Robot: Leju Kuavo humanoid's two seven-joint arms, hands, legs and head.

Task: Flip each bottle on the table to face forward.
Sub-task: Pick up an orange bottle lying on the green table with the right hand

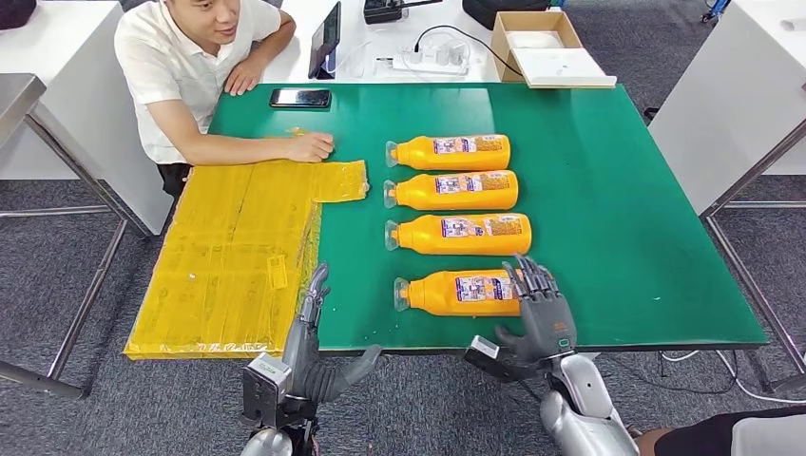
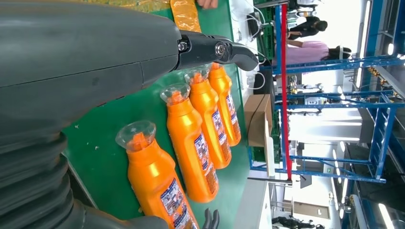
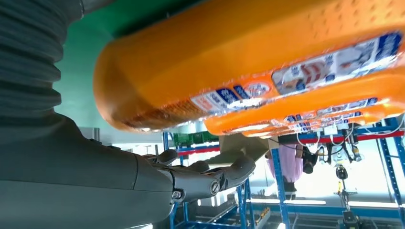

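Note:
Several orange bottles lie in a row on the green table point(image 1: 618, 218), clear caps pointing left and labels up. The nearest bottle point(image 1: 461, 293) point(image 2: 157, 186) point(image 3: 248, 62) lies close to the front edge. My right hand point(image 1: 540, 309) stands open at that bottle's base end, fingers point(image 3: 210, 179) apart and pointing away from me, holding nothing. The farthest bottle point(image 1: 453, 152) lies mid-table. My left hand point(image 1: 309, 328) point(image 2: 95, 62) is open at the front edge, left of the nearest bottle's cap, fingers stretched out and apart from every bottle.
A yellow plastic sheet point(image 1: 238, 247) covers the table's left side and hangs over its edge. A person sits at the far left corner with a hand point(image 1: 309, 145) on the sheet. A phone point(image 1: 299, 97) lies near the back edge. A cardboard box point(image 1: 546, 43) stands behind the table.

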